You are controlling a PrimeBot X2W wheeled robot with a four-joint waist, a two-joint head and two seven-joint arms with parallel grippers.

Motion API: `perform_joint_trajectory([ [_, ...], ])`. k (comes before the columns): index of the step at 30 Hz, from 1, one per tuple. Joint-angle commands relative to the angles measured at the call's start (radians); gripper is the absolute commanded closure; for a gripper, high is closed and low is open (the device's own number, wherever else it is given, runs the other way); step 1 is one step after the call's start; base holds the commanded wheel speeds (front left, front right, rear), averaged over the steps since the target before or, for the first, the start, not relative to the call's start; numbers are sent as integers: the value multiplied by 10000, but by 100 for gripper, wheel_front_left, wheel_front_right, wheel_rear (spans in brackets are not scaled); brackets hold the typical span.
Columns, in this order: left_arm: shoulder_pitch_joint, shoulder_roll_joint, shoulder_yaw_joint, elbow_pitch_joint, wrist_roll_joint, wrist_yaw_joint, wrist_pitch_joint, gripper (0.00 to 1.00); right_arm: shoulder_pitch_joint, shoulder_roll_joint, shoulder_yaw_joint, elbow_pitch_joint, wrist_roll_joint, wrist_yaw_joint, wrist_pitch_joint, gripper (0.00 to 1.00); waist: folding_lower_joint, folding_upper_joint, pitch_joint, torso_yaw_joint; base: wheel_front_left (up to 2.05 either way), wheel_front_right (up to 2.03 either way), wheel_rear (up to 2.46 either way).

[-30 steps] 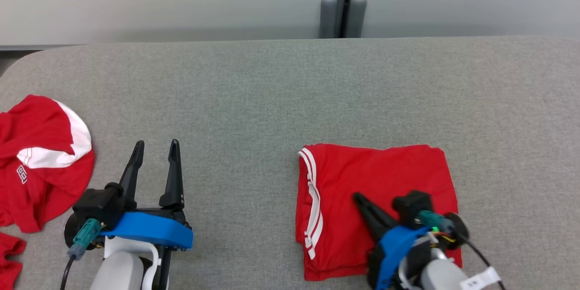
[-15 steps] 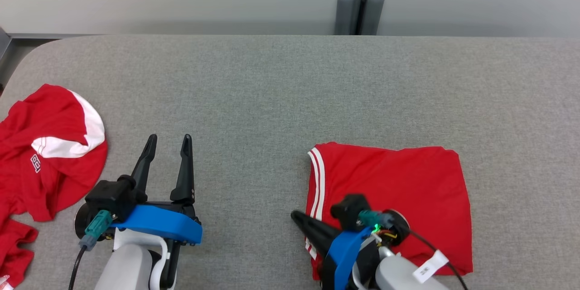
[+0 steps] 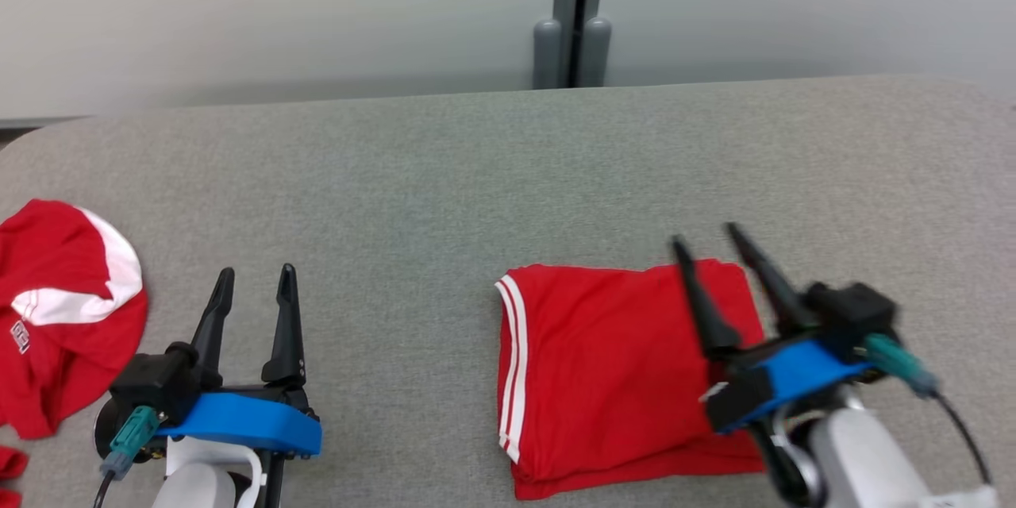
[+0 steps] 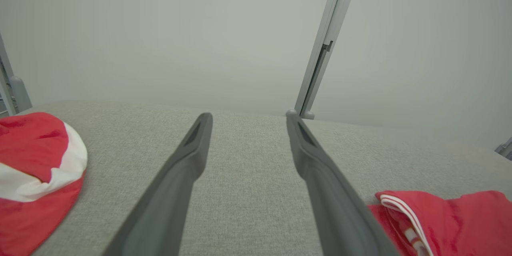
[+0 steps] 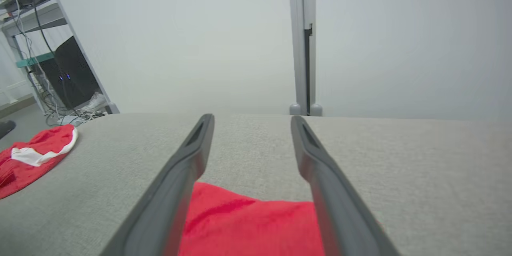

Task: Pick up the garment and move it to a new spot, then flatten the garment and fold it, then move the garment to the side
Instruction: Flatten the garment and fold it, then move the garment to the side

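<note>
Grey table (image 3: 476, 175): folded red garment (image 3: 603, 365) lies flat, right of centre, near front edge; near-square, white-striped edge facing L. Far L, well apart: crumpled red/white garment (image 3: 63, 317). R gripper (image 3: 702, 234) over folded piece's R edge, jaws spread, nothing between. R arm is nearer; cloth lies below and L of its tips. Clearance above cloth unclear, prob. lifted. L gripper (image 3: 255, 271) spread, empty, between the garments. Count: 2 grippers, 1 folded, 1 crumpled.
</note>
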Motion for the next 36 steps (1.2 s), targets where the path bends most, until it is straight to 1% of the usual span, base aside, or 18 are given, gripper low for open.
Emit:
perform_joint_trajectory([
  [1, 108, 48, 82, -83, 17, 58, -46, 0, 377, -5, -543, -440, -267, 5, 67, 0, 0, 0, -120, -169, 0, 0, 0],
  [4, 289, 32, 182, -170, 56, 72, -46, 0, 1063, 23, -1641, -1236, -776, 5, 206, 0, 0, 0, -204, -306, 0, 0, 0],
  [6, 385, 10, 224, -204, 76, 87, -46, 0, 1442, 43, -2218, -1548, -1000, 5, 376, 0, 0, 0, -260, -381, 0, 0, 0],
  [8, 471, 13, 237, -184, 111, 79, -45, 0, 1701, 58, -2598, -1773, -1201, 5, 540, 0, 0, 0, -327, -451, 0, 0, 0],
  [11, 628, 40, 282, -130, 149, 104, -46, 0, 1994, 61, -2906, -1864, -1298, 5, 813, 0, 0, 0, -458, -552, 0, 0, 0],
  [13, 753, 55, 341, -82, 191, 125, -46, 0, 2096, 48, -2928, -1833, -1318, 5, 985, 0, 0, 0, -609, -642, 0, 0, 0],
  [17, 1142, 27, 470, -51, 182, 149, -46, 0, 2125, -179, -2792, -1710, -1196, 5, 1346, 0, 0, 0, -957, -811, 0, 0, 0],
  [24, 1612, 13, 601, -55, 92, 199, -46, 0, 2122, -397, -2622, -1658, -916, 5, 1649, 0, 0, 0, -1280, -814, 0, 0, 0],
  [31, 1592, 51, 492, 76, 154, 209, -45, 0, 2182, -545, -2439, -1491, -791, 5, 1654, 0, 0, 0, -1359, -680, 0, 0, 0],
  [36, 1551, 90, 467, 165, 166, 242, -40, 0, 2247, -499, -2422, -1348, -759, 5, 1608, 0, 0, 0, -1377, -677, 0, 0, 0],
])
